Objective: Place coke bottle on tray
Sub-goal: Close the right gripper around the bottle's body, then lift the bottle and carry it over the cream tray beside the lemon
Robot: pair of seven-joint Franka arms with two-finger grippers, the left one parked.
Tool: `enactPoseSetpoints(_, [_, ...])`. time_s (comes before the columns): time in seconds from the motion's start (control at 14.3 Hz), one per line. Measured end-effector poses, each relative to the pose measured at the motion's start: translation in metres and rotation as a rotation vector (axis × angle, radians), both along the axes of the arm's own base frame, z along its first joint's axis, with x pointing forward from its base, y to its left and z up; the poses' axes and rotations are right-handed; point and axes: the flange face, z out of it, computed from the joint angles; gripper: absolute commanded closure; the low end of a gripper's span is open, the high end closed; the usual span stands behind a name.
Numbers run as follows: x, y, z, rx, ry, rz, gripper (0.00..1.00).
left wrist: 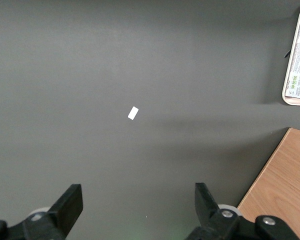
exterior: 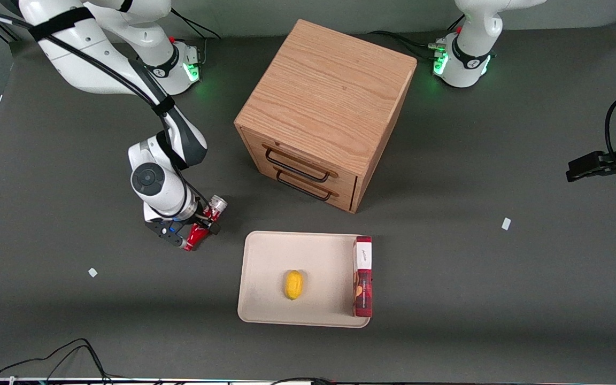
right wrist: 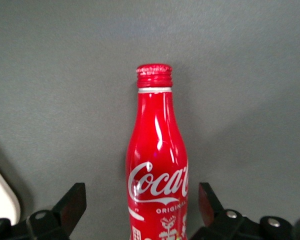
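Red, white-scripted coke bottle (right wrist: 157,165) lies between the gripper's (exterior: 197,231) wide jaws.

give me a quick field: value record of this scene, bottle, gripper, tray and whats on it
coke bottle: lying on the table, off the tray, toward the working arm's end
gripper: down over the bottle, fingers open on either side, not closed
tray: in front of the cabinet's drawers
on tray: yellow lemon; red-and-white box along one edge
wooden cabinet: drawers shut
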Motion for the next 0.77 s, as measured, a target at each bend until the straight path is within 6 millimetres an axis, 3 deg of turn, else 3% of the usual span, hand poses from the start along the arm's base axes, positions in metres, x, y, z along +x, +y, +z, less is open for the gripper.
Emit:
enactPoseSetpoints(0.07, [-0.0006, 0.0001, -0.0041, 0.001, 0.004, 0.000, 0.01])
enactPoseSetpoints(0.14, [-0.0006, 0.0003, -0.0062, 0.003, 0.002, 0.000, 0.08])
enactPoseSetpoints(0.28, [-0.0003, 0.0009, -0.0097, 0.009, -0.003, 0.000, 0.39])
enactPoseSetpoints(0.35, [-0.0004, 0.0009, -0.0113, 0.010, -0.003, 0.000, 0.50])
enactPoseSetpoints(0.63, [0.0002, 0.0013, -0.0110, 0.013, -0.008, -0.001, 0.82])
enactPoseSetpoints(0.77, [0.0004, 0.0014, -0.0108, 0.013, -0.009, 0.000, 0.89])
